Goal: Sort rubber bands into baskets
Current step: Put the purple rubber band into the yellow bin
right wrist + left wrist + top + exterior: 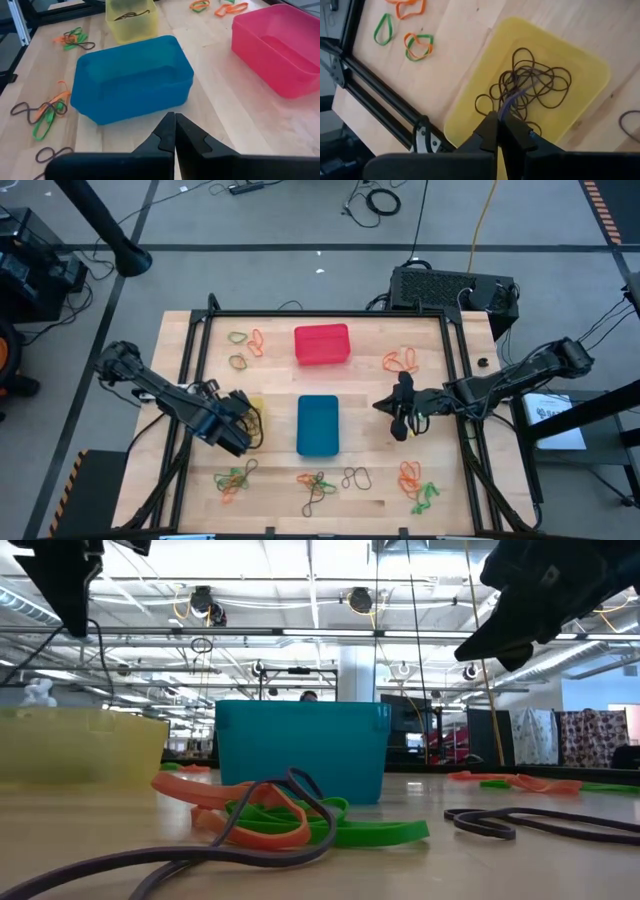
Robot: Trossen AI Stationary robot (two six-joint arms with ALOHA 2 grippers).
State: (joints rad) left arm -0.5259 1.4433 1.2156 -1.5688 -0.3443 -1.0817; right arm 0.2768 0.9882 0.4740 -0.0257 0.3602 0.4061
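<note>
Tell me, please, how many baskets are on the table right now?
3: the red basket at the far middle, the blue basket in the centre, and the yellow basket, mostly hidden under the left gripper from above.

Three baskets sit mid-table, rubber bands scattered around them.

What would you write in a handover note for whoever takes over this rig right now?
Left gripper: fingers shut on a purple band, over the yellow basket.
Right gripper: shut, empty, right of the blue basket.
Done: dark bands lie in the yellow basket.
Left: red basket looks empty; blue basket looks empty too; loose bands scattered along the table's near and far edges.
</note>
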